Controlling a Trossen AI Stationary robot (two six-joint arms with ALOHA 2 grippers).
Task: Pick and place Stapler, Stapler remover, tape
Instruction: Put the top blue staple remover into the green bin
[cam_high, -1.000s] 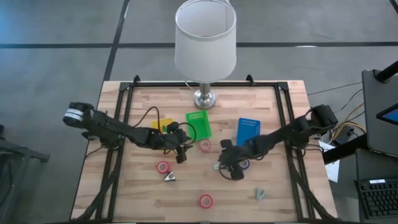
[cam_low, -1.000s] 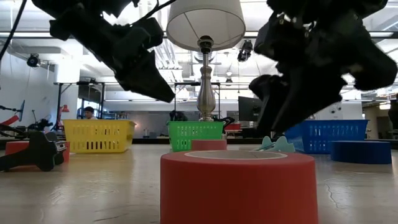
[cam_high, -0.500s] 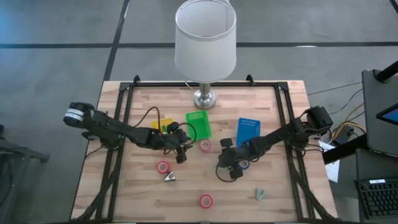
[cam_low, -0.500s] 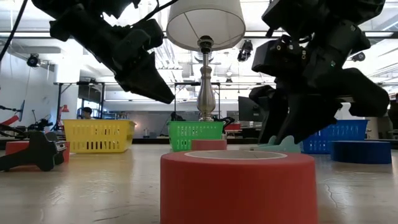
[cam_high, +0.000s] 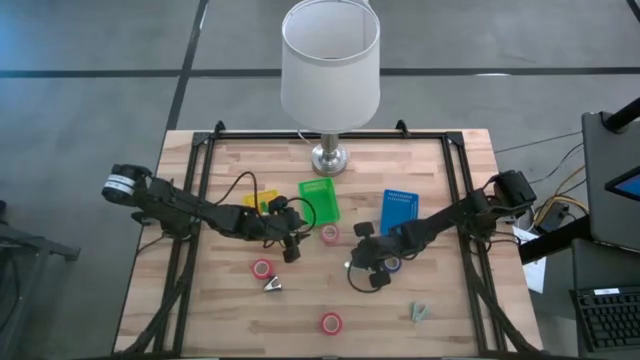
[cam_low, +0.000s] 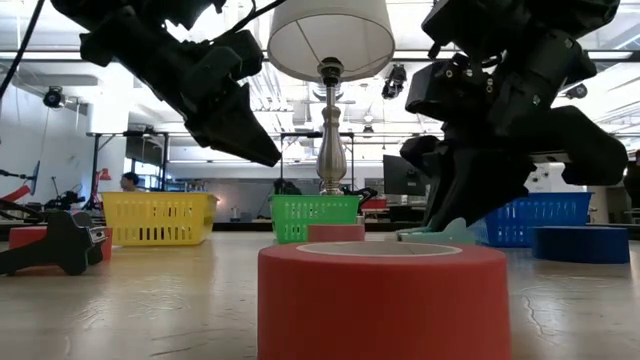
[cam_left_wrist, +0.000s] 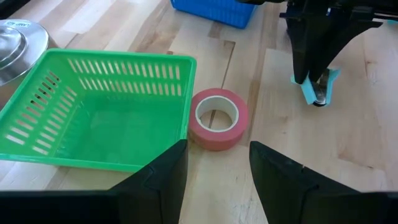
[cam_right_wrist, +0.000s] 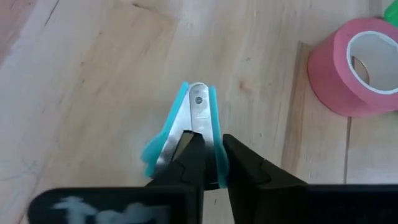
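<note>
A teal staple remover (cam_right_wrist: 196, 115) lies on the wooden table near its middle, and my right gripper (cam_high: 353, 266) is shut on it. Just right of it is a blue tape roll (cam_high: 393, 263). My left gripper (cam_left_wrist: 217, 171) hovers open, pointing at a red tape roll (cam_left_wrist: 217, 118) that lies flat beside the green tray (cam_left_wrist: 93, 118). Two more red rolls (cam_high: 261, 268) (cam_high: 330, 323) lie flat nearer the front. A small dark stapler (cam_high: 272, 286) rests at the front left. My right gripper pinches the staple remover between its two fingers at the end away from the rivet (cam_right_wrist: 213, 149). The fingers (cam_left_wrist: 305, 62) come from above, pointing steeply down. The remover looks to rest on the table.
Yellow (cam_high: 258, 203), green (cam_high: 320, 200) and blue (cam_high: 398, 210) trays stand in a row at mid-table, with a lamp (cam_high: 330, 60) behind them. A second teal remover (cam_high: 418, 313) lies at the front right. Bare wood lies along the front edge.
My right gripper has sunk a little toward the table and shut on the staple remover.
</note>
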